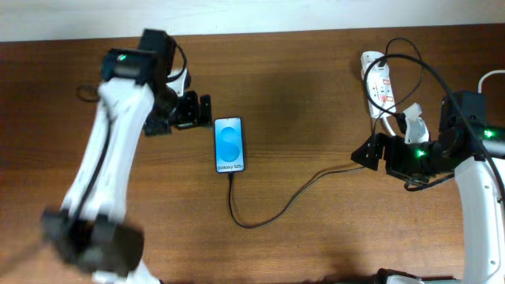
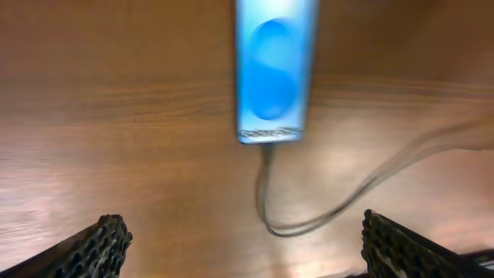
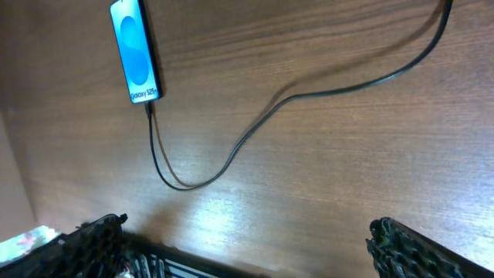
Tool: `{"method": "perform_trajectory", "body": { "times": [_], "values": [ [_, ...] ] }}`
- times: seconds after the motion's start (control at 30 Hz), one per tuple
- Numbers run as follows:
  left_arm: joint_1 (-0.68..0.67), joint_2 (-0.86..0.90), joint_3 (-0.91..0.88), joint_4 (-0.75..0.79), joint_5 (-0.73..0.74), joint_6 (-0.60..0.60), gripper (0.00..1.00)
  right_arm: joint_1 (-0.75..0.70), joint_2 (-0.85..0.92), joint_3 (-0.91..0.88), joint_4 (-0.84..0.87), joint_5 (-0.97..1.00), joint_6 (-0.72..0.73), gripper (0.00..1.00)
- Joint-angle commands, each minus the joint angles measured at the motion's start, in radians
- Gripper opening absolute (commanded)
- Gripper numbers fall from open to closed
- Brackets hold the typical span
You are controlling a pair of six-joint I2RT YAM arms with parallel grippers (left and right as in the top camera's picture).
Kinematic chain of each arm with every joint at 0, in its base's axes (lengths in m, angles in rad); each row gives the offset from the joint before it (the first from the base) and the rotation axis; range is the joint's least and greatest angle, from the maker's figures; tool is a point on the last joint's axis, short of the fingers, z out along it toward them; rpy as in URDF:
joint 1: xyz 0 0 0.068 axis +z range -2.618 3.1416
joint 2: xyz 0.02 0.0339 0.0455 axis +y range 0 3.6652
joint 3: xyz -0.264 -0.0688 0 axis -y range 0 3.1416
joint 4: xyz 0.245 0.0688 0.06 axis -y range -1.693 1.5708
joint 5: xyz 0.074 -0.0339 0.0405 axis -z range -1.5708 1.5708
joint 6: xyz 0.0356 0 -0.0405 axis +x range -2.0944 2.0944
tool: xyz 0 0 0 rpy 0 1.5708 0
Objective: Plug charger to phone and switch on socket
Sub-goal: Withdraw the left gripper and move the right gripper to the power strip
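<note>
The phone lies flat mid-table, blue screen up; it also shows in the left wrist view and the right wrist view. The black charger cable runs from the phone's bottom edge in a loop toward the right; its tip sits at the phone's port. The white socket strip lies at the back right. My left gripper is open and empty just left of the phone's top. My right gripper is open and empty, below the socket, near the cable.
A thick white cord leaves the socket toward my right arm. Black arm cables arc over the socket. The wooden table's back edge runs along the top. A patterned object shows at the lower left in the right wrist view.
</note>
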Motion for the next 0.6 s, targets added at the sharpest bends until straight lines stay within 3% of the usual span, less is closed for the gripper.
{"method": "perform_trajectory", "body": {
  "times": [0.0,0.27,0.57],
  "values": [
    [-0.071,-0.232,0.017,-0.016,-0.103,0.007,0.99,-0.007,-0.032,0.01,-0.018,0.018,-0.029,0.99],
    [-0.174,-0.556,-0.003,-0.192,-0.344,-0.156,0.99,-0.007,-0.214,0.01,-0.05,0.074,-0.046,1.0],
    [-0.179,-1.004,-0.359,-0.154,-0.458,-0.299,0.99,-0.007,-0.277,0.01,-0.064,0.152,-0.04,0.98]
  ]
}}
